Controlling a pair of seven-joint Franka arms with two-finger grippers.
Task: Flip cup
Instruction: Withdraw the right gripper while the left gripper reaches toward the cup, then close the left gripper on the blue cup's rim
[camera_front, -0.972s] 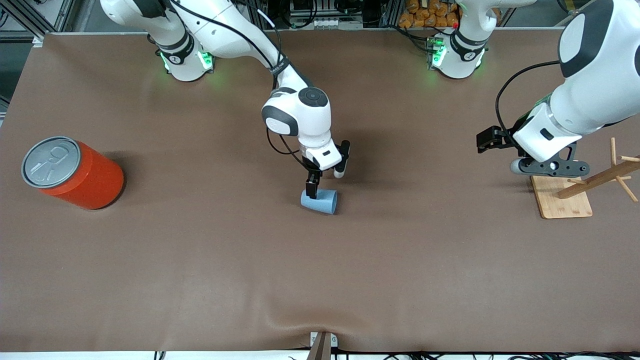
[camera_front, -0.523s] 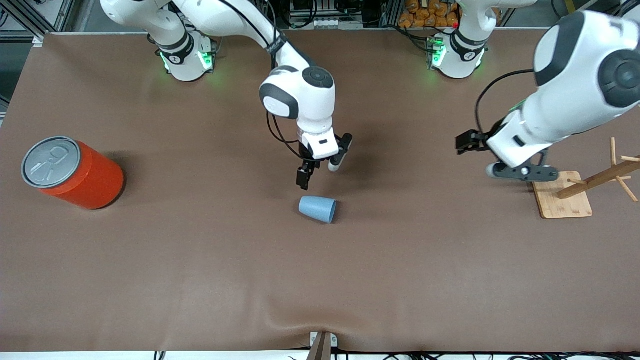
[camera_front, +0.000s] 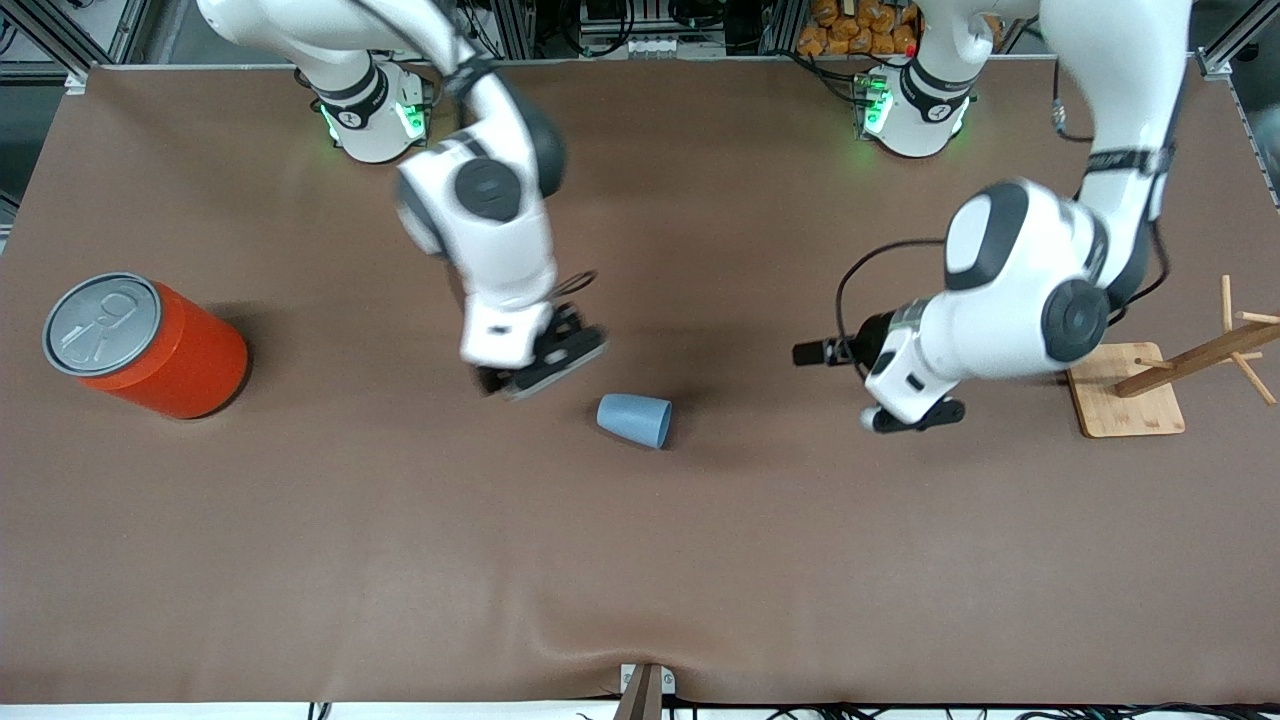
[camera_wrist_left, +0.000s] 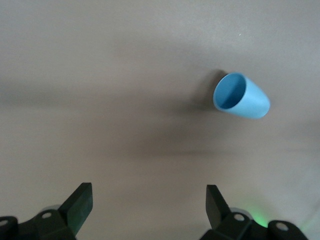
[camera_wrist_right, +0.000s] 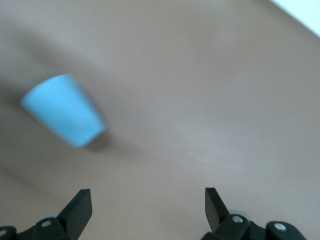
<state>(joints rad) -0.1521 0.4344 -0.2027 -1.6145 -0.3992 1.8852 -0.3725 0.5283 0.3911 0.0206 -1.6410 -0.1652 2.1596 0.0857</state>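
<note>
Cup lies on its side mid-table, released. Right gripper, fingers spread and empty, has pulled away toward the can; left gripper, also spread, now approaches. Flip likely passes to left.

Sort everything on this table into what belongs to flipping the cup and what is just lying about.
Belongs to the job:
- small light-blue tapered plastic cup, lying on its side
- right end effector, open, beside the cup toward the right arm's end
- left end effector, open, toward the left arm's end

Just lying about:
- large orange can with grey pull-tab lid
- wooden peg rack on a board
</note>
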